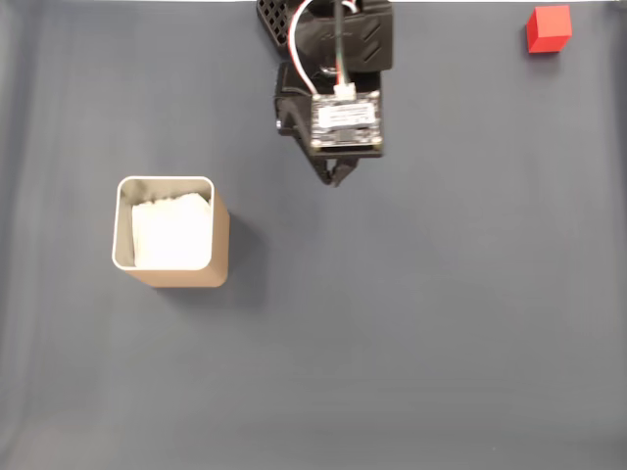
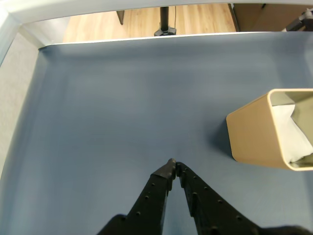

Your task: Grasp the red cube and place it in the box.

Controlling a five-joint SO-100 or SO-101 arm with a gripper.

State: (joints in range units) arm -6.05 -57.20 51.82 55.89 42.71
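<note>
Pincer (image 2: 173, 165) tips sit pressed together in the wrist view, black fingers meeting at a point with nothing between them; it hangs over bare blue-grey bench (image 2: 122, 98); in the fixed view the pincer (image 1: 336, 179) pokes out below the arm's black body at about twelve o'clock of the frame, just right of centre.

Outward from there: the box (image 1: 168, 241) stands at roughly eight o'clock from the pincer in the fixed view, well apart from it, upright, open-topped, white lining showing inside; the wrist view has the box (image 2: 254, 132) at three o'clock, cut by the frame edge; the cube (image 1: 548, 28) lies far off at about two o'clock, near the top right corner of the fixed view, resting on the bench, well apart from both pincer and box.

Progress, as I judge it: nothing is done yet; the cube is ungrasped and the box holds no cube; reaching, opening, gripping, carrying across and releasing all remain.

Writing: a pale label on the wrist camera's circuit board carries print; too small to read.
</note>
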